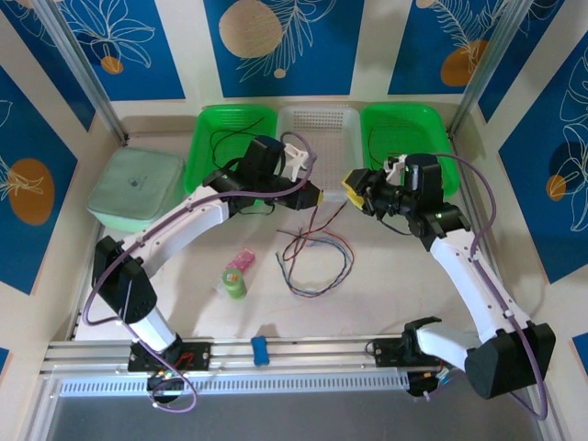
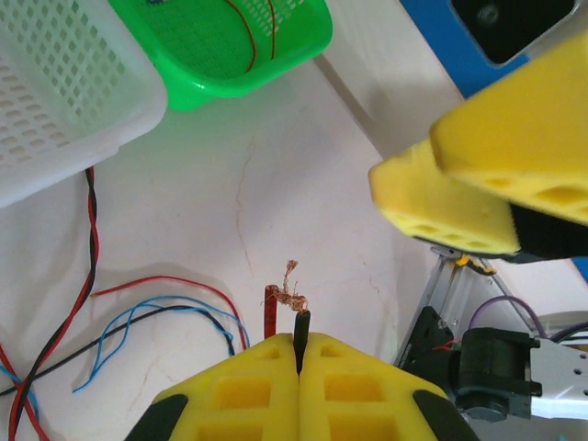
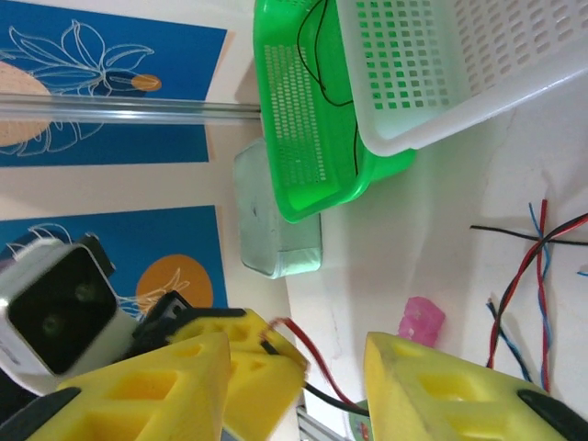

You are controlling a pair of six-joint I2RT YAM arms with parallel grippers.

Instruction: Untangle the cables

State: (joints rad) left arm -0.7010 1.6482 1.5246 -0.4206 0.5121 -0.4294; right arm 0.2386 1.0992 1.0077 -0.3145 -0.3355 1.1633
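Left gripper (image 2: 299, 342) is clenching the stripped ends of a red and a black strand of the cables (image 2: 138, 317), its yellow jaws pressing flush together and a tuft of bare copper poking out just above them. Close beside it, the right gripper (image 1: 355, 186) is hovering over the table (image 1: 413, 294) with its yellow fingers (image 3: 441, 390) standing apart, released and gripping nothing. In the right wrist view, the left arm's pinched red wire is showing through that gap. From the held ends, the strands are trailing down to the rest of the cables, which are lying in a loose tangle of red, black and blue loops near the middle of the table, in front of the white basket (image 1: 320, 124). A left green basket (image 1: 230, 124) and a right green basket (image 1: 409, 129) are flanking the white one along the far edge, each holding a thin wire. A pink block (image 1: 241, 260) and a green tape roll (image 1: 235, 283) are sitting to the left of the tangle, apart from it. A pale green case (image 1: 138, 188) is resting by the far left corner.
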